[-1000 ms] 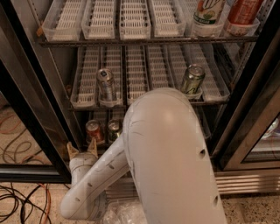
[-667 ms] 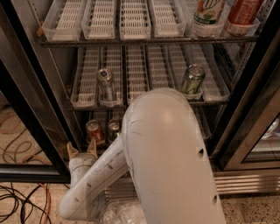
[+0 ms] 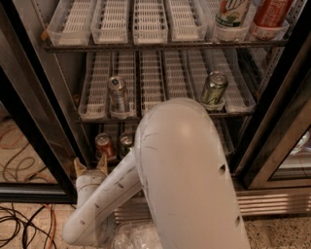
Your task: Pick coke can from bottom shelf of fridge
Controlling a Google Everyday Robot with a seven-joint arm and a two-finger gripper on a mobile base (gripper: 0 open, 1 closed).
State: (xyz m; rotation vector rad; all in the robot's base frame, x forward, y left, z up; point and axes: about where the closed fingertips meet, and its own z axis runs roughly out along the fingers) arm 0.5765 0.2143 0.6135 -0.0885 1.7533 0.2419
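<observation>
Camera view: approach step in hand, with the end effector (image 3: 91, 166) low at the fridge (image 3: 62, 99) opening, fingers spread and empty, just short of the coke can (image 3: 103, 146) standing on the bottom shelf (image 3: 115, 130) beside a green can (image 3: 126, 142); the next move, as judged, calls for advancing to straddle the red can alone.

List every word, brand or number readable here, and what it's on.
No text is readable.
On the white container, top rack: a green-and-red mark, cut off, illegible.
On the red container beside it: blurred.
On the green can and the silver-striped can, middle rack: blurred.
On the coke can, bottom shelf: label blurred.
On the gripper, open, just below-left of the coke can: no markings.
</observation>
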